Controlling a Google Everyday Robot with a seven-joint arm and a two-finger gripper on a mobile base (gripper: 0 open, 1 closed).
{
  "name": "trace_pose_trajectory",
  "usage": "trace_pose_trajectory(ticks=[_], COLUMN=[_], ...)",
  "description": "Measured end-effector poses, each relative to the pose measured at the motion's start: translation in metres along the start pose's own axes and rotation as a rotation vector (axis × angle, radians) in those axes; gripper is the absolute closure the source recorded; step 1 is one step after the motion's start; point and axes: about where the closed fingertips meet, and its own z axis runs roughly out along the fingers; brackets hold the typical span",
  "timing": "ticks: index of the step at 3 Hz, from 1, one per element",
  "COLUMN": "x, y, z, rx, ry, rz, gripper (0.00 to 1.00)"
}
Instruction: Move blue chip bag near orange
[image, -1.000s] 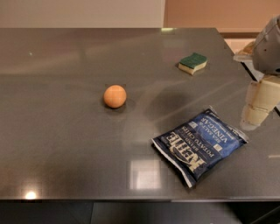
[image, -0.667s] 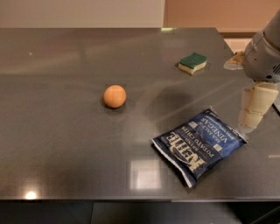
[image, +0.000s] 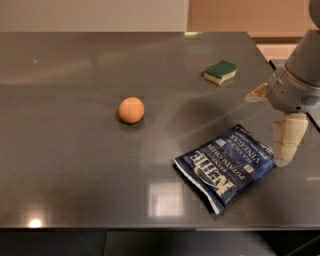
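One dark grey table (image: 75, 165) fills most of the camera view, and three loose things lie on it: one bag, one fruit, one sponge.

The blue chip bag (image: 226, 166) lies flat in the front right part of the table, turned at a slant so that its white lettering reads upside down from this side. Its silver-white sealed ends point toward the front edge and toward the right edge. The single orange (image: 131, 110) sits left of the table's middle, well apart from the bag, with bare tabletop between the two. One green-and-yellow sponge (image: 220, 72) rests farther back on the right, green face up, apart from both the bag and the orange.

The one arm (image: 300, 75) comes in from the right edge of the view, a grey cylinder ending in the gripper (image: 274, 119). The gripper is over the right side of the table, just beside the bag's far right corner. Two cream fingers (image: 289, 139) show — one long and pointing down next to the bag's right end, the other only as a tip poking out to the left, higher up. They stand wide apart with nothing between them, and neither can be seen touching the bag.

Two bright reflections mark the glossy front of the table: a pale square just left of the bag and a small spot near the front left corner.
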Motion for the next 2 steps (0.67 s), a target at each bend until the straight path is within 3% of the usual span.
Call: trace_pose_trajectory(ticks=[1,2], x=[0.001,-0.003], y=[0.015,0.030], z=[0.020,0.033], rx=[-0.043,-0.052], ry=[-0.022,-0.055], rz=[-0.084,-0.168], gripper=[0.00,0.00])
